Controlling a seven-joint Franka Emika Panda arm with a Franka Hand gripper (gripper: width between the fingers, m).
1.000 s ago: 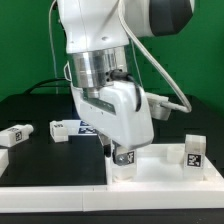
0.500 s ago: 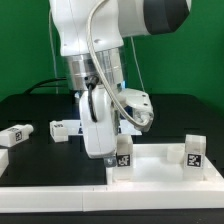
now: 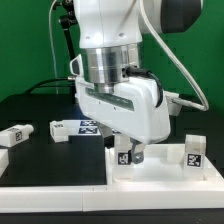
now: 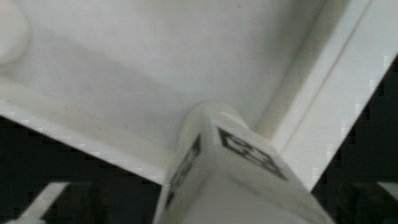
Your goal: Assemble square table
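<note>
Left to right. 2 loose leg posts, one (image 3: pixel 14 133) near the left edge and one (image 3: pixel 62 130) beside it, lie on their sides on the dark table, the first's long axis roughly left-right, the other's roughly front-back. The marker board (image 3: pixel 90 126) lies flat just behind, partly hidden by the arm. At centre the gripper (image 3: pixel 128 156) is open at a 3rd leg post (image 4: pixel 217 170), fingers clear of its sides. This post is upright, long axis near vertical, tagged face toward the near side, over the left end of the square panel (image 3: pixel 165 172). Whether it is seated cannot be told. The panel lies flat, rim up, at near right. A 4th post (image 3: pixel 193 151) stands at its far right. The parts look rigid, light and smooth, so a grip across flat sides, high up, should suit.
</note>
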